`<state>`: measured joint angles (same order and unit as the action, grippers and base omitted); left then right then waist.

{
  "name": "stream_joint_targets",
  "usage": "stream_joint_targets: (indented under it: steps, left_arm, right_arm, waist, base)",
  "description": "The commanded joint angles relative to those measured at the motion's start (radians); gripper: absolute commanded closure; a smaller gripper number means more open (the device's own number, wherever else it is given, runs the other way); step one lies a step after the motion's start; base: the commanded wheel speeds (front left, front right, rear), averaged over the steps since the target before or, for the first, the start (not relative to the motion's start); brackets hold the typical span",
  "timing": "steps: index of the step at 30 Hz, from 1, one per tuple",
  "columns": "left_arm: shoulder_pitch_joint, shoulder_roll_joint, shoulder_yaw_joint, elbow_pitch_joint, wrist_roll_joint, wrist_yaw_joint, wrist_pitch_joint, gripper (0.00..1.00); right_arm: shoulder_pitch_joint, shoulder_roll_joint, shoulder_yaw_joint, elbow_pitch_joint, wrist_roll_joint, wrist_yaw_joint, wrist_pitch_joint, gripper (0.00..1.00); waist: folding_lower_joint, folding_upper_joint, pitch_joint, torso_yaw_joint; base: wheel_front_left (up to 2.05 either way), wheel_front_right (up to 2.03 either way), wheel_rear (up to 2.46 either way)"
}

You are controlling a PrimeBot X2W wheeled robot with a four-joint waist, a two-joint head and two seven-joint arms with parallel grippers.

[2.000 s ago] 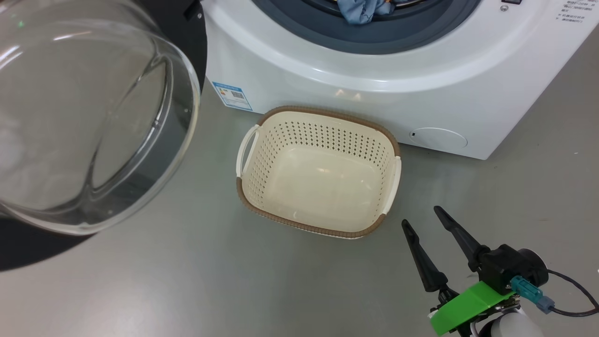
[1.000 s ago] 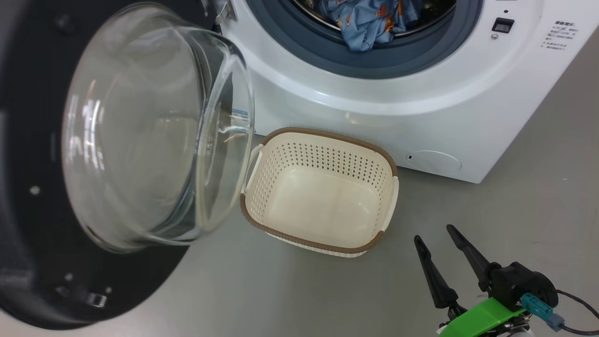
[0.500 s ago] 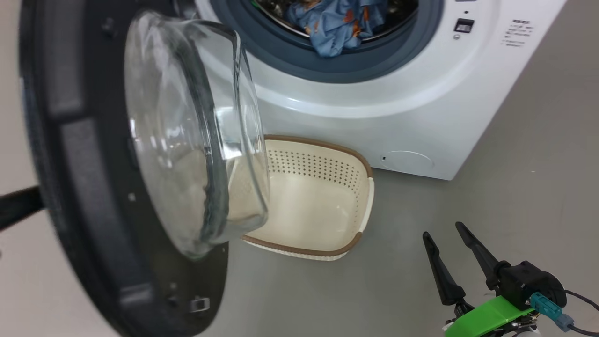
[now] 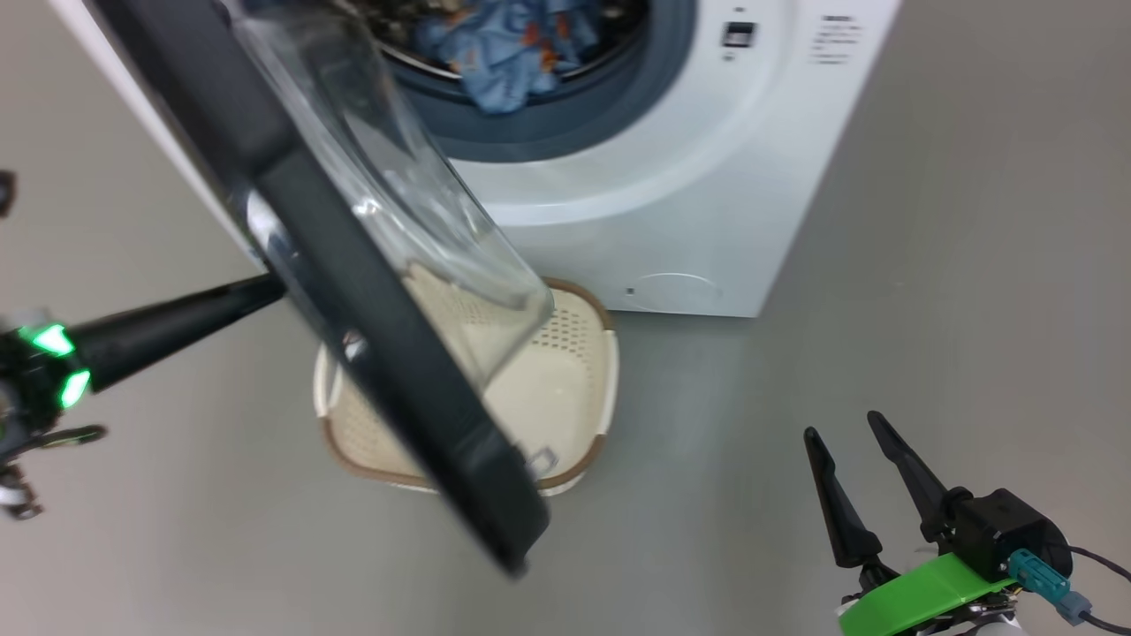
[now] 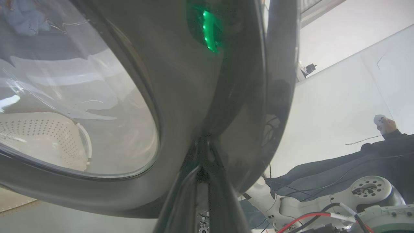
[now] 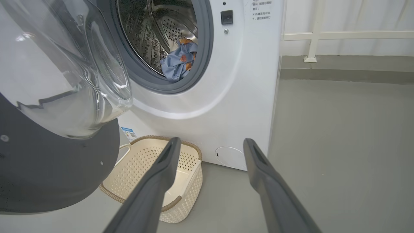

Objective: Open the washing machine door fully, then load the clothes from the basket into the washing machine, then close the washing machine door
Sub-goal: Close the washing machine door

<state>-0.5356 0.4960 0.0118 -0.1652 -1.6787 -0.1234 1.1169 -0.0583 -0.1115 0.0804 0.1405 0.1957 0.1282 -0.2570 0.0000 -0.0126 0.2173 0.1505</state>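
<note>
The washing machine door [image 4: 371, 309] stands half open, its black rim edge-on and its glass bowl facing the washing machine [image 4: 707, 177]. My left gripper [image 4: 274, 287] is shut, its tip against the door's outer black face [image 5: 181, 81]; the left gripper [image 5: 203, 145] touches the glossy rim. Blue clothes [image 4: 504, 53] with orange print lie in the drum, and the clothes [image 6: 176, 61] hang over the grey gasket. The cream basket [image 4: 583, 371] sits on the floor under the door, partly hidden, its visible inside bare. My right gripper [image 4: 841, 424] hangs open at the lower right, holding nothing.
Grey floor [image 4: 928, 265] stretches to the right of the machine. In the right wrist view a white rail [image 6: 310, 38] runs along the back wall. A person's hand [image 5: 385, 123] with a controller shows in the left wrist view, far right.
The head camera has turned. The door has swung from wide open towards the machine, now covering part of the basket. My left gripper has come into view against the door. The right gripper has moved a little.
</note>
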Motion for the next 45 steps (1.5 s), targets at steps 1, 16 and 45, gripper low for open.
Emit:
stream_joint_targets:
  steps: [1, 16, 45]
  left_arm:
    - [-0.059, 0.022, 0.031, -0.024, 0.025, -0.007, -0.01, 1.0]
    - [-0.135, -0.074, 0.012, 0.037, 0.106, -0.007, -0.086, 1.0]
    - [0.397, -0.057, 0.016, 0.089, 0.331, -0.007, -0.513, 0.0]
  right_arm:
    - [-0.002, 0.008, 0.02, -0.028, -0.003, 0.003, -0.005, 0.0]
    - [-0.007, 0.029, 0.015, -0.032, -0.003, 0.003, -0.005, 0.0]
    - [0.015, -0.03, 0.024, -0.01, 0.011, 0.003, -0.005, 0.0]
  waist:
    - [0.0, 0.0, 0.005, -0.066]
    - [0.0, 0.0, 0.011, -0.168]
    - [0.0, 0.0, -0.032, -0.086]
  base:
    - [0.0, 0.0, 0.0]
    - [0.0, 0.0, 0.0]
    - [0.0, 0.0, 0.0]
